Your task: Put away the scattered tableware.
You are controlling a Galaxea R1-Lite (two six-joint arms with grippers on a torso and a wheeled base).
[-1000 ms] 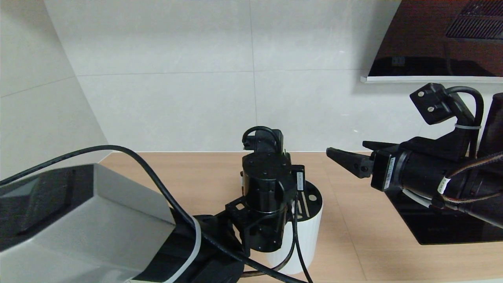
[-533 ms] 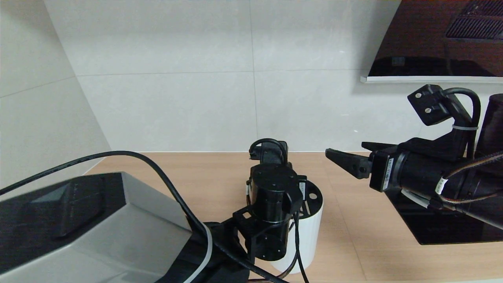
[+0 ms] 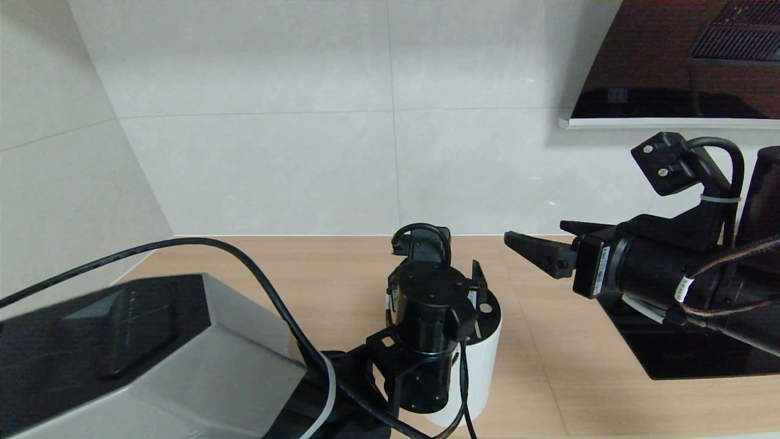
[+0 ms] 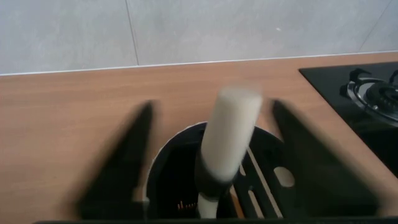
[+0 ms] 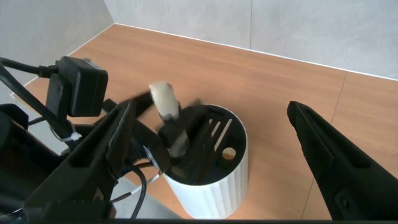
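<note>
The left claw [image 4: 211,111] has edged rightward above the holder [image 3: 484,356]. The white-handled utensil [image 4: 227,143] stands in the holder between this claw's wide-spread fingers [image 4: 127,165], clear of both. The right claw [image 5: 211,111], likewise spread and holding nothing, hovers off to the left claw's right, above the counter [image 3: 292,268].

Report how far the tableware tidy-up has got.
Done: a cream-handled utensil stands tilted in the white utensil holder.
In hand: nothing. The left gripper hangs over the holder, fingers spread either side of the handle without touching it. The right gripper is open, to the holder's right.
Left: probably lifting the left arm away. Whether more tableware lies scattered cannot be told.
</note>
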